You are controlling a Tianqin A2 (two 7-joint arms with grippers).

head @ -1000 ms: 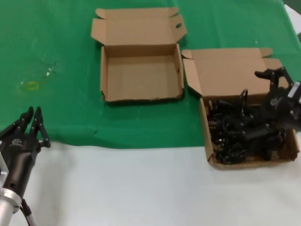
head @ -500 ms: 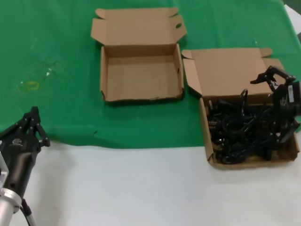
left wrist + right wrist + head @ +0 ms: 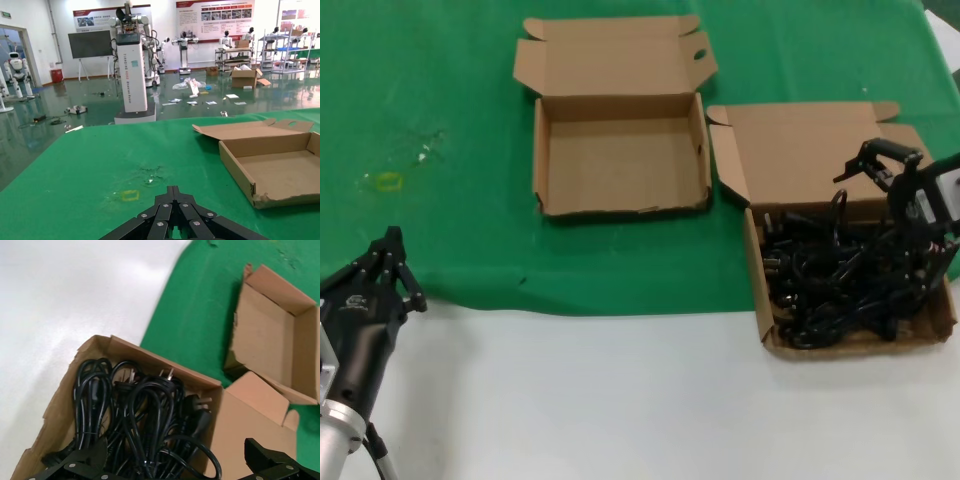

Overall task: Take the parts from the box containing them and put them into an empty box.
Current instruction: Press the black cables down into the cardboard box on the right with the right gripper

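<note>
The power cords (image 3: 835,280) lie in a tangled black heap in the right box (image 3: 758,300), whose broad lid lies flat behind it. My right gripper (image 3: 900,225) is open wide over the heap's right side, with one finger above the lid edge and the other low by the box's right wall. In the right wrist view the cords (image 3: 135,410) fill the box (image 3: 150,357) between my spread fingers (image 3: 82,462). The empty box (image 3: 620,160) stands to the left of it, also in the left wrist view (image 3: 280,170). My left gripper (image 3: 388,262) is shut and parked at the front left.
A green cloth (image 3: 420,110) covers the far half of the table, and bare white table (image 3: 620,400) lies in front. A small yellow mark (image 3: 388,181) is on the cloth at the left. The empty box also shows in the right wrist view (image 3: 272,347).
My right gripper has turned and spread over the cords, its upper finger swinging left above the lid edge. My left gripper's fingers have closed together.
</note>
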